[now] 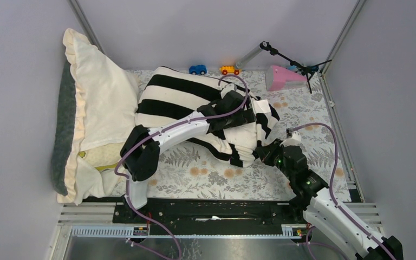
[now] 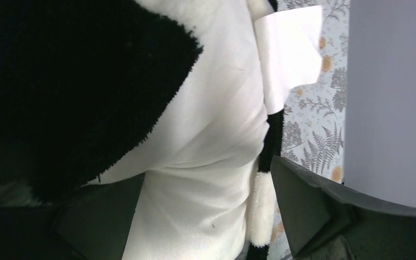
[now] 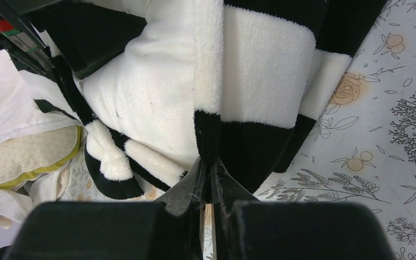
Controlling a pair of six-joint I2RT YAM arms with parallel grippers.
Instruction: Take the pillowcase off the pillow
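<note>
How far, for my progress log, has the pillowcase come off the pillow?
Done: one pillow end peeks out of the pillowcase. In hand: the right gripper is shut on its edge; the left gripper hovers open over the bare pillow. Left: most of it is covered.

Readable text: none in any view.
White tag (image 2: pixel 290 51), at the right end of the pillowcase (image 2: pixel 86 81): visible face blank, no print legible.
Blue toy car (image 1: pixel 197 69), far edge: too small to show any marking.
</note>
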